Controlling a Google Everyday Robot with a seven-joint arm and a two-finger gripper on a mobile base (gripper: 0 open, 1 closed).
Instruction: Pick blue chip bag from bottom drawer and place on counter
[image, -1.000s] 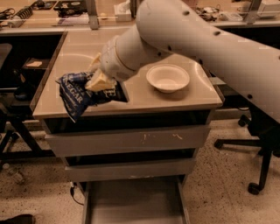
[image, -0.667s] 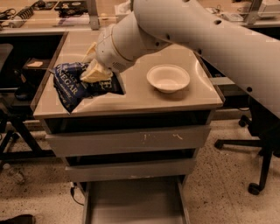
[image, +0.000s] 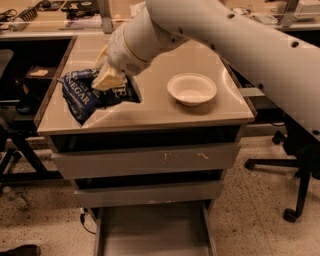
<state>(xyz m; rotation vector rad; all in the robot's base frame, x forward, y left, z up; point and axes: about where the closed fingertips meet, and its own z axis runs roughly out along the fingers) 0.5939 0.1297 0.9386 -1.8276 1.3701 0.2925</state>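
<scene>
Camera view: gripper (image: 108, 79) fingers (image: 114, 81) clamped on the blue chip bag (image: 80, 97) near the counter's (image: 200, 114) front-left edge.

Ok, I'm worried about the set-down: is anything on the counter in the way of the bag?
Nothing visible is in the way. The hand holds the blue chip bag over the left part of the counter, with bare surface around it. The white bowl sits apart, to the right.
</scene>
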